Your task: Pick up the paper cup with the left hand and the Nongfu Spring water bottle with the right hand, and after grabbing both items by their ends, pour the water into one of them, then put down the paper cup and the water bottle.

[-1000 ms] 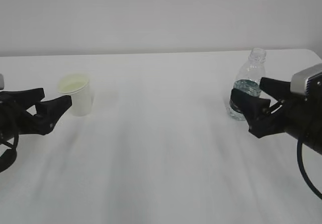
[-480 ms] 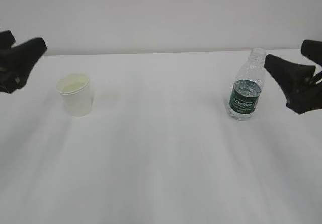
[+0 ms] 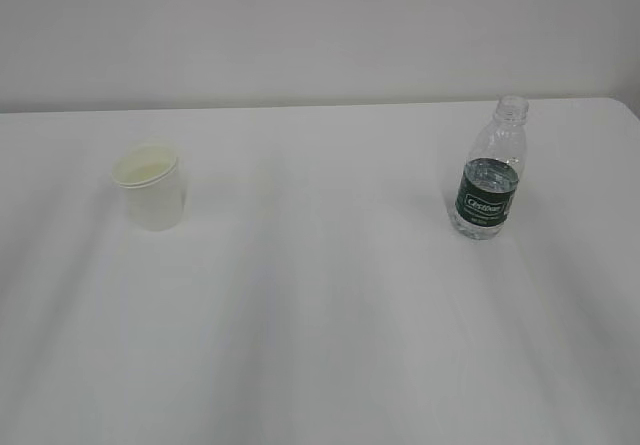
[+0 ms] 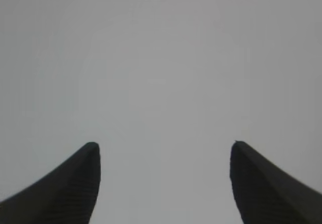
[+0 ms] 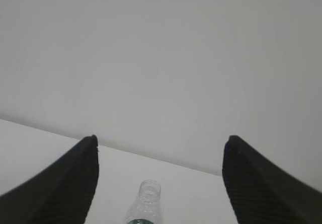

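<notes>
The paper cup (image 3: 151,185), white with a cream inside, stands upright at the left of the white table (image 3: 320,305). At the right stands the Nongfu Spring water bottle (image 3: 490,170), clear, capless, with a dark green label. Neither arm shows in the exterior view. In the left wrist view my left gripper (image 4: 163,148) is open and empty, facing only a plain grey wall. My right gripper (image 5: 160,141) is open and empty too; the bottle's neck (image 5: 146,204) shows low between its fingers, farther off.
A plain pale wall runs behind the table's far edge (image 3: 320,105). The table's right rear corner shows near the bottle.
Both arms lifted up and out of the exterior view, the left away from the cup, the right away from the bottle. Cup and bottle stayed where they stood.
</notes>
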Robot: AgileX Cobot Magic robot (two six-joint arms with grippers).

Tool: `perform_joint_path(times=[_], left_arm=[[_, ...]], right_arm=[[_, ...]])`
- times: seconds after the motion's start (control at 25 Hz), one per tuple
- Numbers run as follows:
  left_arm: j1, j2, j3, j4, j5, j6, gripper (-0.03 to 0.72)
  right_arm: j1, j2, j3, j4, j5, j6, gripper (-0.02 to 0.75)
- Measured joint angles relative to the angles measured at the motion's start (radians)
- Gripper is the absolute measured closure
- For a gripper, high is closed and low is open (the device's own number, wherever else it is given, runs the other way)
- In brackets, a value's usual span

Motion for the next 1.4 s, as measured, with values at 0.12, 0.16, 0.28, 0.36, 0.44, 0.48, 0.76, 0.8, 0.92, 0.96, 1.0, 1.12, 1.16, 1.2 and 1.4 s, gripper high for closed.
perform_joint_path(times=[0.12,0.16,0.28,0.36,0.44,0.48,0.76,0.8,0.92,0.96,1.0,1.12,1.16,1.2,1.4], left_arm=[[0.0,-0.118,0.001,0.0,0.147,-0.002,0.119],[0.0,-0.15,0.001,0.002,0.205,-0.004,0.121],[0.0,-0.246,0.001,0.04,0.314,-0.003,0.128],[0.0,-0.292,0.002,0.071,0.377,-0.003,0.131],[0.0,-0.339,0.002,0.082,0.432,-0.003,0.132],[0.0,-0.36,0.002,0.085,0.459,-0.003,0.132],[0.0,-0.55,0.002,0.118,0.628,-0.057,0.139],[0.0,-0.583,0.002,0.128,0.656,-0.069,0.139],[0.0,-0.678,0.002,0.145,0.722,-0.079,0.145],[0.0,-0.71,0.002,0.147,0.752,-0.079,0.147],[0.0,-0.742,0.002,0.147,0.786,-0.08,0.148],[0.0,-0.831,0.002,0.147,0.879,-0.082,0.149],[0.0,-0.86,0.002,0.147,0.908,-0.082,0.15],[0.0,-0.883,-0.004,0.147,0.948,-0.082,0.153],[0.0,-0.947,-0.074,0.141,1.223,-0.082,0.161]], right_arm=[[0.0,-0.093,-0.011,0.0,0.099,0.002,0.152],[0.0,-0.127,-0.013,0.0,0.14,0.002,0.152],[0.0,-0.227,-0.03,0.002,0.273,0.002,0.152],[0.0,-0.294,-0.046,0.003,0.372,0.002,0.152],[0.0,-0.353,-0.064,0.004,0.475,0.002,0.152],[0.0,-0.386,-0.071,0.006,0.522,0.002,0.152],[0.0,-0.595,-0.089,0.014,0.759,0.002,0.152],[0.0,-0.623,-0.091,0.02,0.796,0.002,0.152],[0.0,-0.685,-0.091,0.042,0.902,0.004,0.152],[0.0,-0.7,-0.091,0.052,0.936,0.004,0.152],[0.0,-0.716,-0.091,0.061,0.968,0.004,0.152],[0.0,-0.754,-0.091,0.093,1.047,0.004,0.152],[0.0,-0.765,-0.091,0.105,1.068,0.004,0.152],[0.0,-0.776,-0.091,0.115,1.087,0.002,0.152],[0.0,-0.789,-0.091,0.145,1.176,0.002,0.152]])
